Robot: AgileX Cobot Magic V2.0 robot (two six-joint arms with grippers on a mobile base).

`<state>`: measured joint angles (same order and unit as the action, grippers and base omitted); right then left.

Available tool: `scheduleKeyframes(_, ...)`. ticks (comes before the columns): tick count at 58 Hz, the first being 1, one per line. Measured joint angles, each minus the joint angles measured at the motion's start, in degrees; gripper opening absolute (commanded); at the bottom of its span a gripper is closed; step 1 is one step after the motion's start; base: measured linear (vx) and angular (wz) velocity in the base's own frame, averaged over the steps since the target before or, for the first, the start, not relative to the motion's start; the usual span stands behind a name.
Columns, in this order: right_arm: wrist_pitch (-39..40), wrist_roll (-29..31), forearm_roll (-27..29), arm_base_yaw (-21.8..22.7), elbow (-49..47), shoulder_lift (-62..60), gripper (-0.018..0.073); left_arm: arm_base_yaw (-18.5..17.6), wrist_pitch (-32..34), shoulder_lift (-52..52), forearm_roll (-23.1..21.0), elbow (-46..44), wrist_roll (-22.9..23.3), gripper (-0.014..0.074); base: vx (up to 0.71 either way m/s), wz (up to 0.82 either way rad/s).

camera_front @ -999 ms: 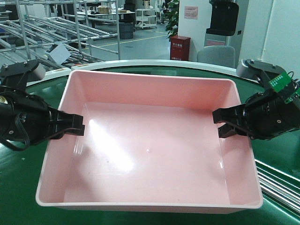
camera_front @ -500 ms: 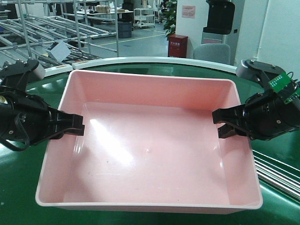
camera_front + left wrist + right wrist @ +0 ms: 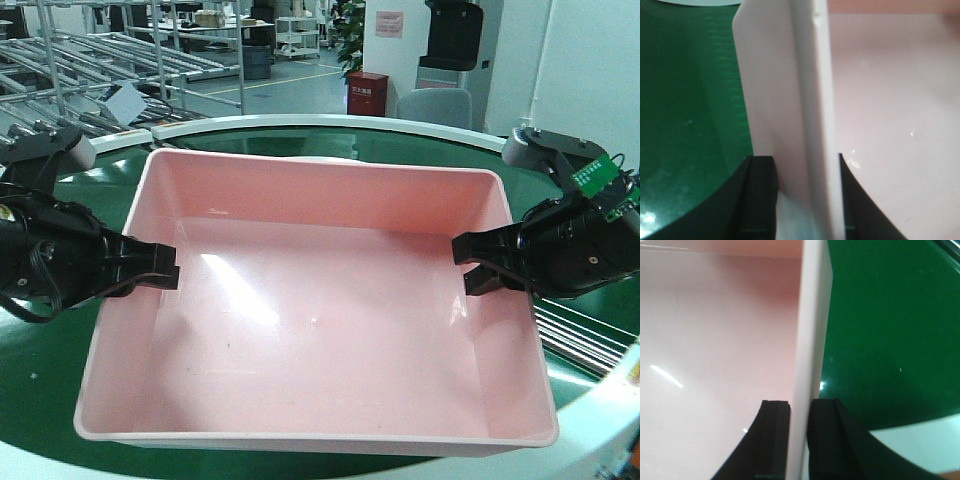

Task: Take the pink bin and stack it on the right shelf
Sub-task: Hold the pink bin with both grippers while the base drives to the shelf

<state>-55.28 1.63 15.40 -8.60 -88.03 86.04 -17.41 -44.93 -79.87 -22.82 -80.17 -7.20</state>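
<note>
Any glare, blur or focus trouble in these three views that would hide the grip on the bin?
Front view: sharp overall, with one bright glare streak on the bin floor. Left wrist view: very close and soft, the bin wall washed pale, but the dark fingers are legible. Right wrist view: also soft, with a thin glare streak on the floor; the wall edge is clear against the green belt.

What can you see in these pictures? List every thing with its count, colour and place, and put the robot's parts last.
pink bin: one, pale pink, centre, empty
green belt: one, green, curving under and around the bin
metal racks: several, grey, background left
red cabinet: one, red, background centre
grey chair: one, grey, right of the cabinet
left gripper: one, black, clamped on the bin's left wall
right gripper: one, black, clamped on the bin's right wall
</note>
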Motion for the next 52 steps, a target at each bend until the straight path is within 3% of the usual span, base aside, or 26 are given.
scheduleKeyframes(23, 0.0, 0.0, 0.1, 0.0, 0.0, 0.0, -0.0008, 0.0, 0.0, 0.0, 0.1, 0.0, 0.0, -0.0008, -0.19, -0.36)
scheduleKeyframes(52, 0.0, 0.0, 0.1, 0.0, 0.0, 0.0, -0.0008, 0.0, 0.0, 0.0, 0.0, 0.0, 0.0, -0.0008, -0.10, -0.83)
